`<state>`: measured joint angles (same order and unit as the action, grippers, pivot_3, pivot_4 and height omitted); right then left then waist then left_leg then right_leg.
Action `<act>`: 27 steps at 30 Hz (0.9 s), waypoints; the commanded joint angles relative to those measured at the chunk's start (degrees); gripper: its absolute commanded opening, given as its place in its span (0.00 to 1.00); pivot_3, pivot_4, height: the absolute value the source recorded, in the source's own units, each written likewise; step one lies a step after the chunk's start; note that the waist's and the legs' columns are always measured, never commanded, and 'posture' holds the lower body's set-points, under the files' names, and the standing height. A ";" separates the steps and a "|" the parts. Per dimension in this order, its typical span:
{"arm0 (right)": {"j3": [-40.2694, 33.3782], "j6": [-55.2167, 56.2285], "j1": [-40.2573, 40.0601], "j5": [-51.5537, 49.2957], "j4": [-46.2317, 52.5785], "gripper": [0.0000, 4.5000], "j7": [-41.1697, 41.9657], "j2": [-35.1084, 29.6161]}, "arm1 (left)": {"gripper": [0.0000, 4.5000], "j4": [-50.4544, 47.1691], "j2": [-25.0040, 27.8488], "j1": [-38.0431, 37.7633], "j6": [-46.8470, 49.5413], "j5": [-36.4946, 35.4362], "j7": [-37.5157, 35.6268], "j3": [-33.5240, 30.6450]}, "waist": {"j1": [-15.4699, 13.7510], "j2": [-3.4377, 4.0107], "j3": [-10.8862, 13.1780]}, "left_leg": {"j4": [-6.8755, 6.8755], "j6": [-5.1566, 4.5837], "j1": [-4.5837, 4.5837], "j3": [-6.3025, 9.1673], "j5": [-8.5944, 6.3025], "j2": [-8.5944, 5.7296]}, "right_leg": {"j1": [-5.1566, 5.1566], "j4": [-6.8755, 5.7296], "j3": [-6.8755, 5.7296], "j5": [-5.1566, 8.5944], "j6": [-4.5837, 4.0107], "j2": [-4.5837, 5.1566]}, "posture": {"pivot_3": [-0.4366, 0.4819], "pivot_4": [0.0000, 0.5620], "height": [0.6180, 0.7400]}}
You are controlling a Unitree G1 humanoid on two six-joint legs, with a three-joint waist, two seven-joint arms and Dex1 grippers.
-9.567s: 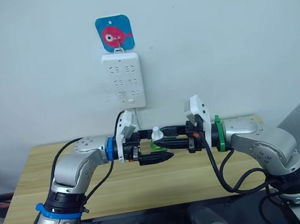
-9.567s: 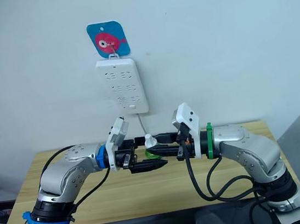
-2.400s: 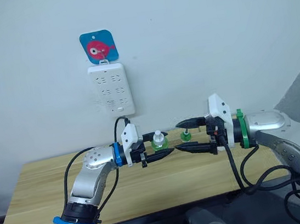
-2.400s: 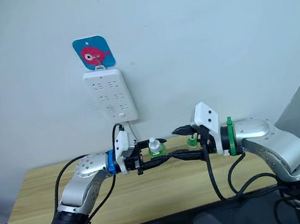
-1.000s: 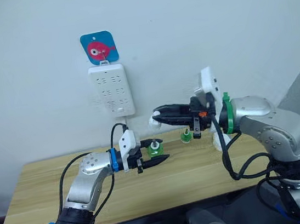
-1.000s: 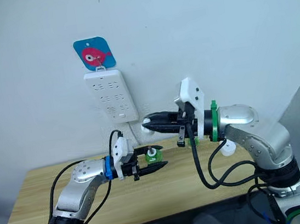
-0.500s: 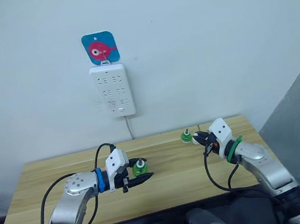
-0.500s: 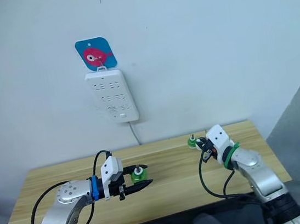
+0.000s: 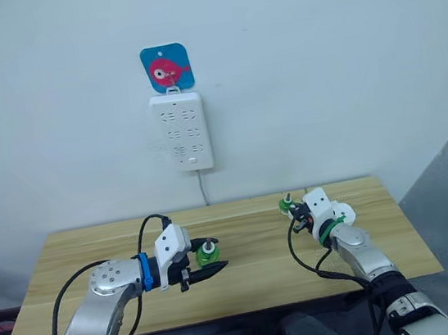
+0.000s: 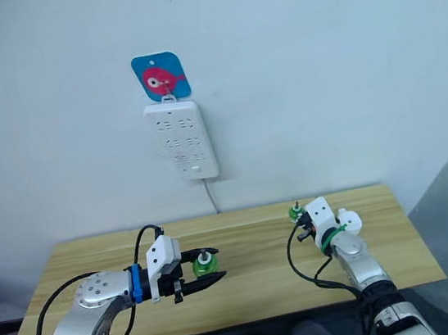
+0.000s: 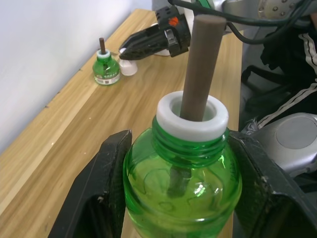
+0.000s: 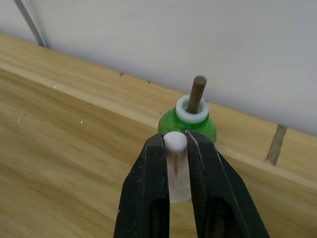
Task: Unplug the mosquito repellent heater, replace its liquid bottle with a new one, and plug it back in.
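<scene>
The left gripper [image 9: 206, 262] is pinching a translucent green bottle [image 11: 182, 191] by its ribbed shoulder, with the brown wick [image 11: 198, 59] standing upright, probably so that nothing spills. The right gripper [image 12: 176, 141] is squeezing a smooth white cap [image 12: 177, 183] just in front of a second green bottle [image 12: 195, 124] at the far right of the wooden table [image 9: 248, 284]. What appears to be the mosquito repellent heater [image 10: 352, 222], white and rounded, is lying beside that wrist, well away from the wall power strip [image 9: 183, 131].
</scene>
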<state>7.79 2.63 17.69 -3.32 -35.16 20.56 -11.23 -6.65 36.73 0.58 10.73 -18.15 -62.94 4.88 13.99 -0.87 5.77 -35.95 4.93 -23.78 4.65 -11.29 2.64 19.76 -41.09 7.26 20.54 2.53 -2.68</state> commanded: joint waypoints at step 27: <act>10.23 -44.25 9.23 -25.63 61.70 1.00 31.86 -17.44 | 0.52 -6.34 -2.14 10.25 5.49 -6.03 -3.84 3.15 | -1.25 0.35 0.42 | 0.04 -0.01 -0.18 -0.01 -0.01 0.04 | 0.12 0.20 0.01 0.05 -0.04 -0.05 | 0.23 0.13 0.95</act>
<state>17.64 -40.92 25.87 -27.95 25.65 52.40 -29.02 -11.10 34.85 9.84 15.69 -22.76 -66.92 8.06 12.73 -0.52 6.19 -35.90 4.91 -23.98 4.64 -11.31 2.67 19.92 -40.88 7.27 20.59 2.49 -2.72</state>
